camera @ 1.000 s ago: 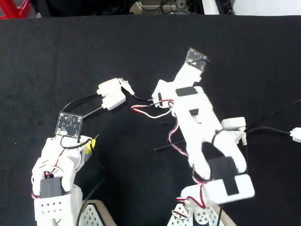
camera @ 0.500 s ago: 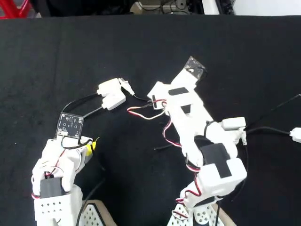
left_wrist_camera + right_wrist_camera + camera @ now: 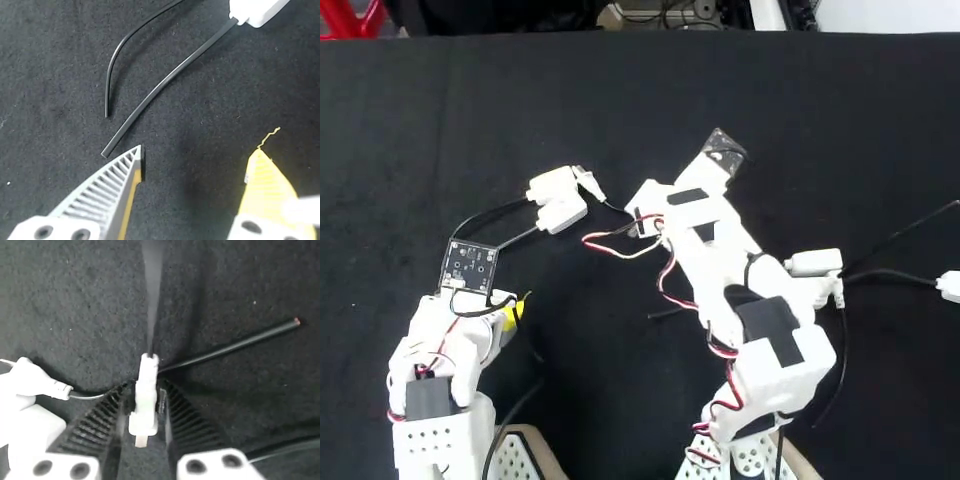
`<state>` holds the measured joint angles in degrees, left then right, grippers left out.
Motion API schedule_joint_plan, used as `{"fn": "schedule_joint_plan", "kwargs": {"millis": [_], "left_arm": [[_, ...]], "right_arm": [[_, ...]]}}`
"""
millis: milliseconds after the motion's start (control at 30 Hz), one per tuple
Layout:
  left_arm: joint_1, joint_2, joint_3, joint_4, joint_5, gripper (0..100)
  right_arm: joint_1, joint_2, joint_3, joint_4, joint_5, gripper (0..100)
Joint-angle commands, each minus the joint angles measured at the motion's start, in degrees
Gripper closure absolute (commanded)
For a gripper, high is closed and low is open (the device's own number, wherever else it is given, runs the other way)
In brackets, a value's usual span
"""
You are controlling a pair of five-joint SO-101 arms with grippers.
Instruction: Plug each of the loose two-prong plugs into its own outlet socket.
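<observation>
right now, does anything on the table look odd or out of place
Yes: two black cords near the white block end in loose cut tips on the cloth, joined to nothing there. The right gripper clamps a white plug.

a robotics lab workbench
a table draped in matte black felt cloth carries a white 3d-printed plastic arm and its twin, with bare red, white and black servo wires hanging loose; dark tangled cables and gear sit beyond the far edge.
</observation>
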<state>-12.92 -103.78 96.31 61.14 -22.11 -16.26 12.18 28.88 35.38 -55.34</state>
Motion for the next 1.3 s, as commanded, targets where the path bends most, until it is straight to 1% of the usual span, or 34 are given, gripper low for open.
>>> {"fn": "schedule_joint_plan", "kwargs": {"millis": [0, 67, 233, 333, 400, 467, 567, 600, 733, 833, 933, 1033, 1133, 1267], "left_arm": [[-0.7, -0.6, 1.1, 0.4, -0.5, 68], [-0.7, -0.6, 1.1, 0.4, -0.5, 68], [-0.7, -0.6, 1.1, 0.3, -0.5, 68], [-0.6, -0.6, 1.1, 0.1, -0.5, 68], [-0.1, -0.6, 1.0, 0.1, -0.5, 68], [0.3, -0.7, 0.6, 0.1, -0.1, 68], [4.6, -0.7, 0.5, 0.1, 0.4, 68], [6.1, -0.7, 0.5, 0.1, 1.9, 68], [9.7, -0.7, 0.0, -2.5, 7.6, 68], [11.4, -0.7, -0.1, -4.6, 10.4, 68], [12.3, -0.7, -0.1, -6.8, 13.4, 67], [14.3, -0.7, -0.1, -9.0, 15.5, 67], [16.8, -0.7, -1.3, -9.0, 17.0, 67], [21.6, -0.7, -3.0, -9.2, 19.3, 67]], "right_arm": [[-0.1, -2.5, -1.5, -0.2, 0.4, 98.7], [0.2, -3.7, -1.6, 1.3, 3.6, 98.7], [-0.3, -9.9, -1.9, 8.7, 18.1, 98.7], [-0.4, -14.5, -1.4, 9.8, 24.3, 98.7], [-0.4, -17.5, 0.0, 9.3, 26.7, 98.7], [-2.4, -20.6, 2.6, 7.7, 28.4, 98.7], [-7.7, -26.3, 8.7, 4.6, 30.9, 98.7], [-9.7, -28.6, 11.0, 3.3, 31.7, 98.7], [-15.3, -38.4, 20.7, -3.6, 32.3, 98.7], [-17.0, -45.7, 28.2, -10.3, 32.0, 98.7], [-19.2, -52.8, 34.7, -14.8, 31.9, 98.7], [-22.2, -59.1, 39.3, -16.4, 31.9, 98.7], [-23.6, -64.3, 42.2, -16.4, 31.7, 98.7], [-23.6, -68.9, 44.1, -16.3, 26.5, 98.7]]}}
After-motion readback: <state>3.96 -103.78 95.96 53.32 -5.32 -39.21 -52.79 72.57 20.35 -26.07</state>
